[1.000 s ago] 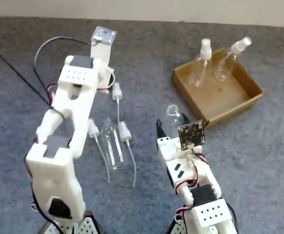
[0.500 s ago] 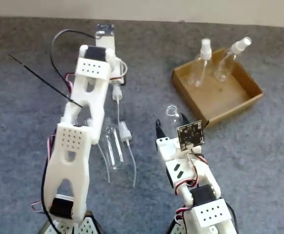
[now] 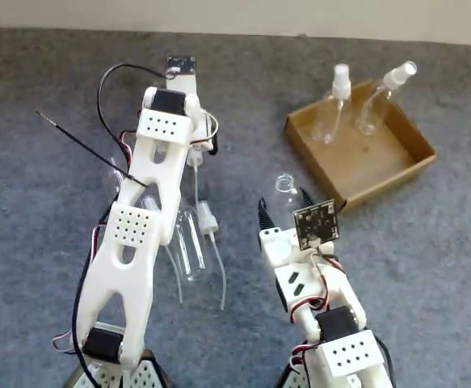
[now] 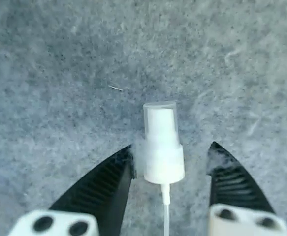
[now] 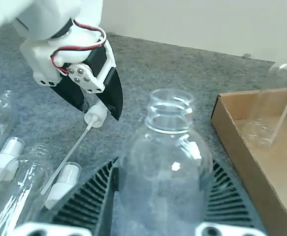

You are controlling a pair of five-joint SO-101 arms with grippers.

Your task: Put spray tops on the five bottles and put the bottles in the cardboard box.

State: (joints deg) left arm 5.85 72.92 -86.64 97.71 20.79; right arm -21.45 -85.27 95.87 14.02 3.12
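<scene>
Having just swung right and down, the left gripper (image 4: 171, 146) straddles a spray top (image 4: 162, 140) on the carpet (image 4: 59, 73), jaws wide, ready to grab it for the uncapped bottle (image 5: 169, 130) clamped in the right gripper (image 5: 163, 173) near the box (image 3: 376, 166).

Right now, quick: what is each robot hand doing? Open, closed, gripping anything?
Left hand: open, straddling a spray top, not gripping it.
Right hand: closed on an uncapped bottle.
</scene>
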